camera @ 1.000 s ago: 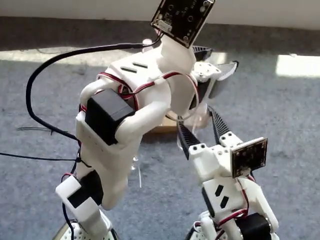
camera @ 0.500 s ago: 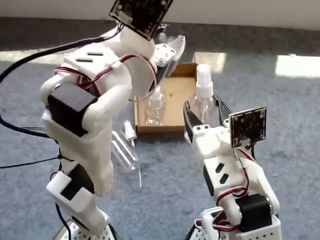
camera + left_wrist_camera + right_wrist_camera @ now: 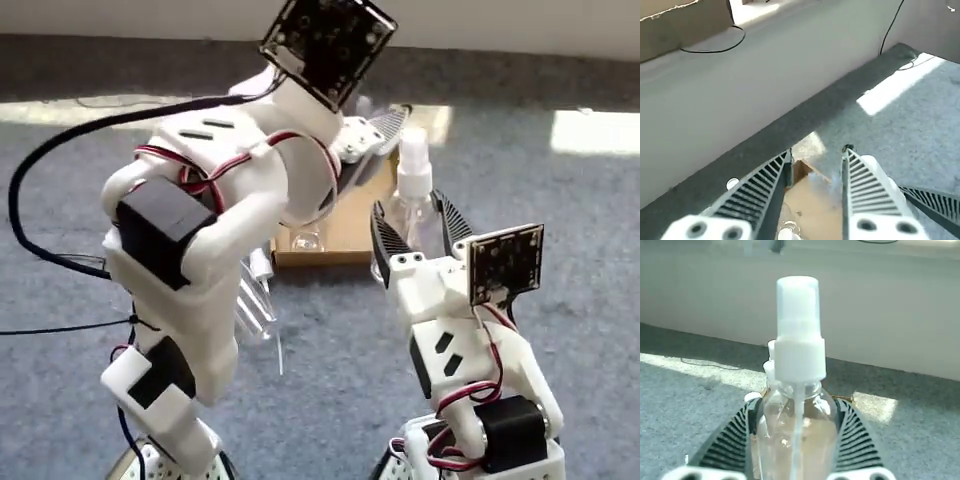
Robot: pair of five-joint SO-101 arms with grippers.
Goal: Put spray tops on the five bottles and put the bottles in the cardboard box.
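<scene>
In right hand [image 3: 796,407], spray-topped bottle [image 3: 782,435]

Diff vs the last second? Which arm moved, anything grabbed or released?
The left arm's gripper, open, swung left off the flat cardboard box, then came partway back over it. No visible grab or release. The right gripper stayed shut on the clear plastic bottle with the white spray top, roughly in place.

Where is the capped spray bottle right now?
The bottle stands upright in the right end effector, at the cardboard box's right edge in the high view.
</scene>
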